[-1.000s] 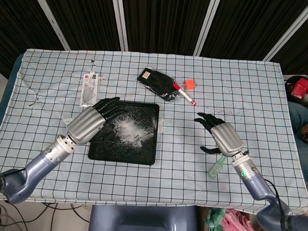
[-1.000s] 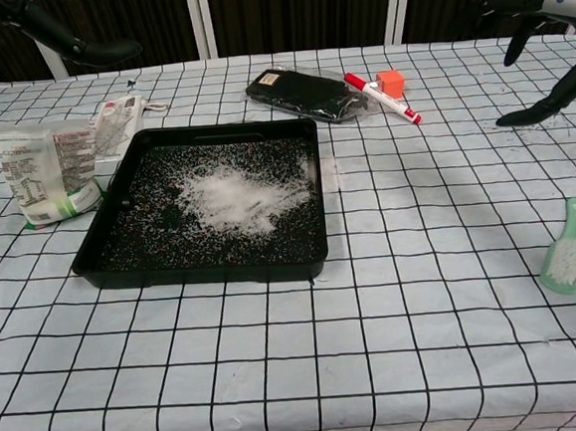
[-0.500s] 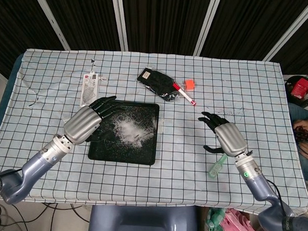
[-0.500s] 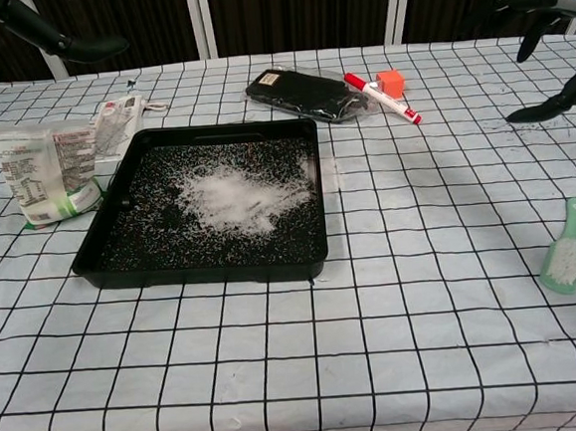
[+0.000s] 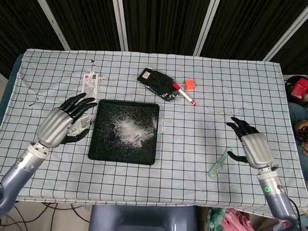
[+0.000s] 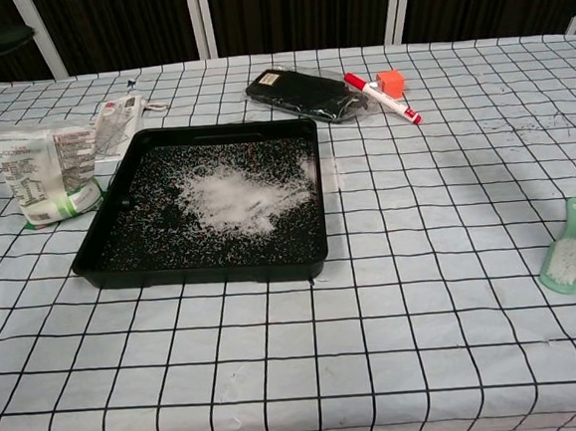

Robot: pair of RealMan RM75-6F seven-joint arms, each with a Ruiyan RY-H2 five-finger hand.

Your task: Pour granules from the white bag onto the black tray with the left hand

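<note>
Left hand [image 5: 59, 124] hovers with fingers apart, empty, above the white bag [image 6: 47, 173] standing beside the black tray [image 6: 100, 238]; granules [image 6: 232, 197] already poured, so withdraw yours clear without toppling it.

Head view looks steeply down, chest view low and closer; both share the black tray [image 5: 93, 149] [image 6: 223, 272].
</note>
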